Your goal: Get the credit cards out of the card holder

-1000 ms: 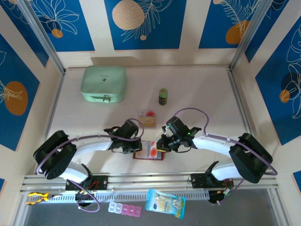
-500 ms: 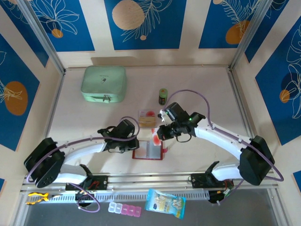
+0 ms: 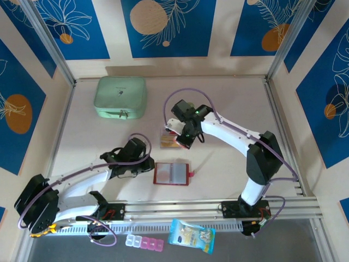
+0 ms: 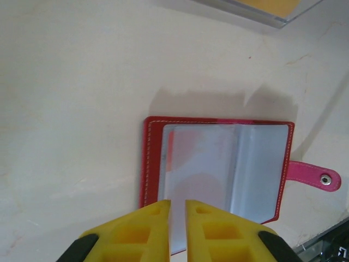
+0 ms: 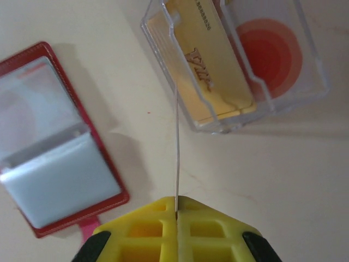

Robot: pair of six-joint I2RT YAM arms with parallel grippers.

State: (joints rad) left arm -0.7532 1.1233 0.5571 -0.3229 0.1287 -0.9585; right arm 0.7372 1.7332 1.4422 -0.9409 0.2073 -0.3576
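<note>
The right fingers pinch one card over the tray behind the open card holder, where two cards already lie. The left fingers, barely apart and empty, hover at the holder's left edge. One more card seems left inside.

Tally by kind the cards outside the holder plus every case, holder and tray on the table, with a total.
Card holder: 1
Clear tray: 1
Mint-green zip case: 1
Credit cards: 3 (tan-orange card and red-disc card in the tray, thin card edge-on in the right gripper)
Total: 6
</note>
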